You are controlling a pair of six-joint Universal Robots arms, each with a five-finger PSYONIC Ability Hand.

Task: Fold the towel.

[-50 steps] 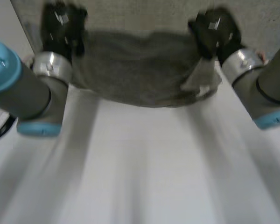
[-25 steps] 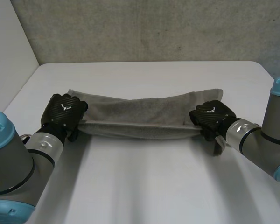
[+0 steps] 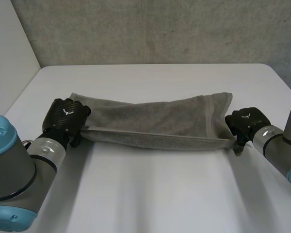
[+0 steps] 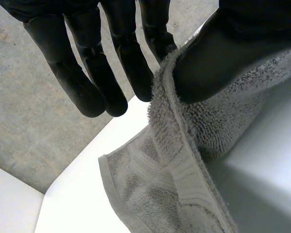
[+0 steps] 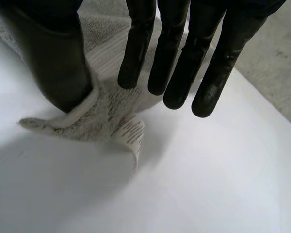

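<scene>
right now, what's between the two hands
The towel, stretched from the left hand to the right hand, as the head view shows.

Left hand [image 3: 65, 117] and right hand [image 3: 245, 121] reach forward, low and well apart, fingers straight, thumbs pinching

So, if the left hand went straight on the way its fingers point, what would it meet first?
Most likely the towel: its lower layer lies on the table just past the fingertips of the left hand, though depth is unclear.

Grey towel [image 3: 155, 121]; white table [image 3: 160, 194]; speckled grey wall [image 3: 150, 29]; white label [image 5: 131, 133].
</scene>
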